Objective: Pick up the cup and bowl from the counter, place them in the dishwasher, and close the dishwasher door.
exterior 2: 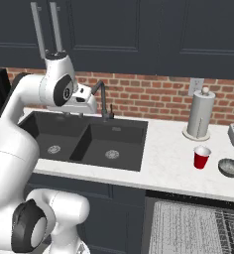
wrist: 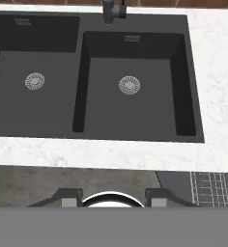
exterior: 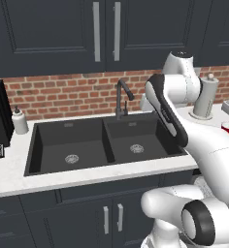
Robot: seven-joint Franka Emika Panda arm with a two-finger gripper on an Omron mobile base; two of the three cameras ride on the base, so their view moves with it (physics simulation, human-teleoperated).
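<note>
The white arm is reaching over the black double sink (exterior 2: 84, 136), its fingers (wrist: 111, 197) showing as two dark tips set apart, grasping nothing. The red cup (exterior 2: 202, 158) is standing upright on the white surface (exterior 2: 168, 158), right of the sink and well apart from the fingers. A grey bowl (exterior 2: 231, 167) is sitting just beside the cup, farther right. A paper-towel roll (exterior 2: 200, 115) is standing behind them by the brick wall. Below the surface, the dishwasher's pale wire rack (exterior 2: 188, 228) is showing.

Cup (exterior 2: 202, 158) on counter (exterior 2: 168, 163), between sink (exterior 2: 84, 139) and bowl (exterior 2: 230, 167)
</note>
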